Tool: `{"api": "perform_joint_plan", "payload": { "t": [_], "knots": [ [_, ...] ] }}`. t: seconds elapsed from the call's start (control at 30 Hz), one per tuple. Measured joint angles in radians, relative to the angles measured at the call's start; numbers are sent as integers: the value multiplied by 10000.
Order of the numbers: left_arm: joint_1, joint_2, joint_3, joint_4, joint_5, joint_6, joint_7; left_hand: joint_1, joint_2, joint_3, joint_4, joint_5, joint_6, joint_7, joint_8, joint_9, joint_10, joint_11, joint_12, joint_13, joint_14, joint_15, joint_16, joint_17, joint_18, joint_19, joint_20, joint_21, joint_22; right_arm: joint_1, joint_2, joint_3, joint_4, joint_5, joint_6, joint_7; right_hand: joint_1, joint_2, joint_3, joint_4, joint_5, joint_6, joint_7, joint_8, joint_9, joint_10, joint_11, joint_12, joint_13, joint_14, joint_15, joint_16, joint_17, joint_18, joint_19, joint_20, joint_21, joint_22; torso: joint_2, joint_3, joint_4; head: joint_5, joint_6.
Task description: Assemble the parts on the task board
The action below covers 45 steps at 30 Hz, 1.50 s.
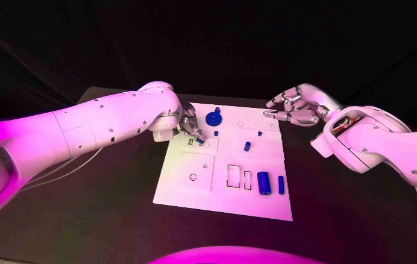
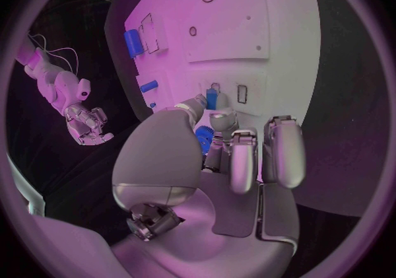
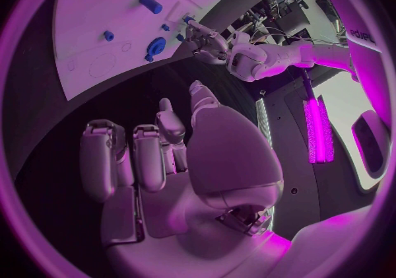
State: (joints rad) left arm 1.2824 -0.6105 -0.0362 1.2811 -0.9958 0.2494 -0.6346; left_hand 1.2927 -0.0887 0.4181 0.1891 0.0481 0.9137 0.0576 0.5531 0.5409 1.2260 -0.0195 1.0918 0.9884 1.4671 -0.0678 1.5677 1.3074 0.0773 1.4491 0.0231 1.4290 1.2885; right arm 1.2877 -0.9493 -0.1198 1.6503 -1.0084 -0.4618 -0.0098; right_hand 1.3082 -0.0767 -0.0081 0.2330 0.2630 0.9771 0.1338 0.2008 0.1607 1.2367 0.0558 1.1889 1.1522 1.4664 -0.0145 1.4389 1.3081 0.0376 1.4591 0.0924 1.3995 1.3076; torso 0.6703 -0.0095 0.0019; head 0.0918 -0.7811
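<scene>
The white task board lies in the middle of the black table. My left hand hovers over its far left part and pinches a small blue peg between thumb and fingertip, the peg's tip close to the board; the left wrist view shows the peg upright at the fingertips. A blue gear sits just right of that hand. My right hand hangs off the board's far right corner, fingers apart and holding nothing.
Short blue pegs stand mid-board. A thick blue cylinder and a thinner one lie near the board's right front, beside rectangular slots. A round recess marks the left front. Black table surrounds the board.
</scene>
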Motion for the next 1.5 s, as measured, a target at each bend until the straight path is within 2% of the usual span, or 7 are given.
{"api": "perform_joint_plan", "payload": {
  "t": [0.7, 0.83, 1.5],
  "knots": [
    [-35, 64, -9, -109, -60, 270, -12, -28, -27, 68, -13, 7, 19, 18, -5, 12, 15, 15, 0, 13, 0, 0, 0, -1, 0, 0, 0, 0, -2, -5, 7, -2, -5, 0, 32, 1, 0, 0, 0, 0, 60, 0, 0, 0, 15, 0, 0, 0, -11, 0, 0, -60, -3, 0, 0, 0, 0, -2, -1, 0, 0, 6, -19],
    [-52, 84, -9, -136, -64, 270, -12, -99, -98, 97, -43, 7, 34, 32, -5, 23, 16, 15, 0, 12, 0, 0, 0, 3, 0, 0, 0, 0, -2, -5, 7, 0, -5, 0, 37, 3, 0, 0, 0, 0, 60, 0, 0, 0, 15, 0, 0, 0, -11, 0, 0, -60, -3, 0, 0, 0, 0, -2, 0, 0, -1, 2, -25],
    [-59, 126, -5, -199, -94, 351, -22, -72, -71, 127, -16, 3, 35, 32, 0, 26, 77, 4, 0, 50, -37, -36, 0, 5, 1, 0, 0, 0, 19, -14, 13, -3, -14, 0, 82, 4, 0, 0, 0, 0, 60, 0, 0, 0, 14, 0, 0, 0, -11, 0, 0, -60, -5, 0, 0, 0, 0, 4, 1, 1, 2, 9, -87]
  ]
}}
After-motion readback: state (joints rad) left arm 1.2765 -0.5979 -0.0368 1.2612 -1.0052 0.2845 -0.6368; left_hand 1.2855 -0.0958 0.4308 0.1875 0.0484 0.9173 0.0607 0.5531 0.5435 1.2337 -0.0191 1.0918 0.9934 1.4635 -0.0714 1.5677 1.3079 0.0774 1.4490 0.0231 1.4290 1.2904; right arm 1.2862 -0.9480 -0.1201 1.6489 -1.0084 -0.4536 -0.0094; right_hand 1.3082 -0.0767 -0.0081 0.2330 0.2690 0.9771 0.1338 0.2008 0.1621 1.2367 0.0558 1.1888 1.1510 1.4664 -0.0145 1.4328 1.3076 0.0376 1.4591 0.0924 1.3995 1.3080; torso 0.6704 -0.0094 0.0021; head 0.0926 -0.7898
